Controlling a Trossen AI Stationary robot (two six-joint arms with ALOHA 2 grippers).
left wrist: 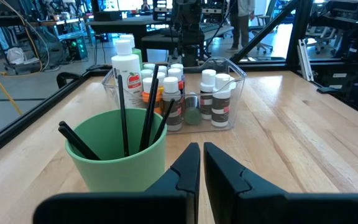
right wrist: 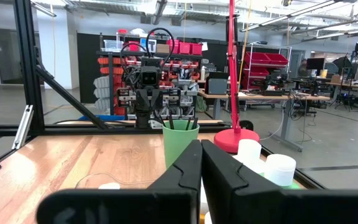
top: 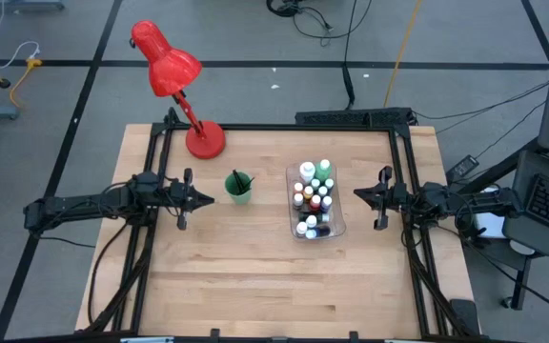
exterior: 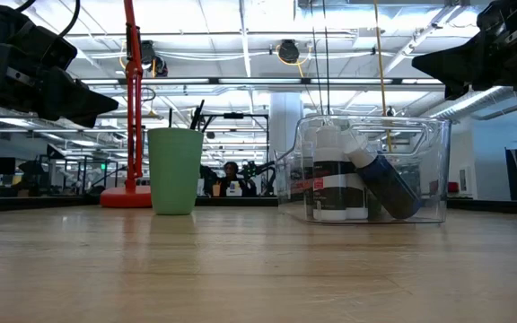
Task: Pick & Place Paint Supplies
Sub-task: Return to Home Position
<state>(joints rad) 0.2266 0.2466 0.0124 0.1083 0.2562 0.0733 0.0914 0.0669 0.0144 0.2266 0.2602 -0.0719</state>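
Small white-capped paint bottles stand packed in a clear plastic bin right of the table's middle; the bottles and bin also show in the left wrist and low views. Several dark brushes stand in a green cup, leaning on its rim. My left gripper hovers shut just left of the cup, above the table. My right gripper hovers shut just right of the bin. Neither touches anything.
A red desk lamp stands with its base at the table's far left, behind the cup. A black metal frame runs along the table's edges. Bare wood stretches across the near half.
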